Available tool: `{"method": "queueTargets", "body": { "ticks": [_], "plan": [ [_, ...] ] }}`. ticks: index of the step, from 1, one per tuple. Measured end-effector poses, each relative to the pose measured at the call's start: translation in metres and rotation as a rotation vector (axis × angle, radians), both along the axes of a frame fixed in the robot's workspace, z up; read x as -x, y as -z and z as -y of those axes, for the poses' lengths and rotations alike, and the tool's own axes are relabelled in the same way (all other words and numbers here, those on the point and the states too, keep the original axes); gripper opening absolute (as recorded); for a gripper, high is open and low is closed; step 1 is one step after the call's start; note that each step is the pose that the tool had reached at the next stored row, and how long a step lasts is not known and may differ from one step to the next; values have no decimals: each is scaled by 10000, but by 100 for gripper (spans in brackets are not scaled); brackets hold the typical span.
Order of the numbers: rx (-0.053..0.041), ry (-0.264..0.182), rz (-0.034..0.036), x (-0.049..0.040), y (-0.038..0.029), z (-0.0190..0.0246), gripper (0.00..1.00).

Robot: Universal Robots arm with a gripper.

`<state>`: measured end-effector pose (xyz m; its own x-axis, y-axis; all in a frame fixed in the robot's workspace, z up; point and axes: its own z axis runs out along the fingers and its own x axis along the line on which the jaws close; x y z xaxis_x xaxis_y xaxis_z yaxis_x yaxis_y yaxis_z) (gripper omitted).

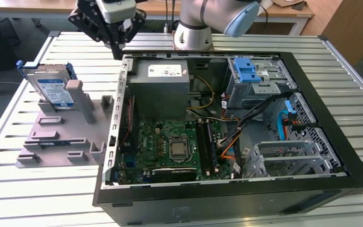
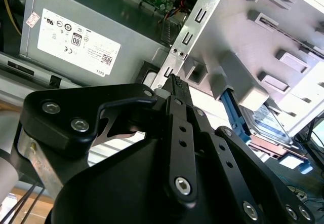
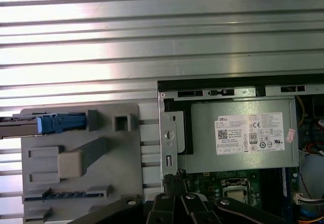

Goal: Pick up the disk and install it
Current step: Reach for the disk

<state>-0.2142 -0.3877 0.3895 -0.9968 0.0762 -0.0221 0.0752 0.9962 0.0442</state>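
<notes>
Exterior view: disk [image 1: 50,87] standing in grey stand [image 1: 62,137]; PSU [image 1: 160,90], mobo [image 1: 172,146] in case [image 1: 232,198].

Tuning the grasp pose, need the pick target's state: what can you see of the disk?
The disk is a flat silver rectangular drive with a white-and-blue label facing the exterior camera, framed by blue plastic rails. It stands on edge, leaning slightly, in the grey plastic stand on the slatted table, to the exterior view's left of the open computer case. As far as shows, only the stand touches it; the gripper hangs apart from it, near the case's rim.
</notes>
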Motion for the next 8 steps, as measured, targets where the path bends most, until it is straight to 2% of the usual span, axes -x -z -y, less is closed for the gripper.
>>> {"method": "queueTargets", "body": {
  "ticks": [8],
  "plan": [
    [0, 0, -2, 23, 3, 0, 11]
  ]
}}
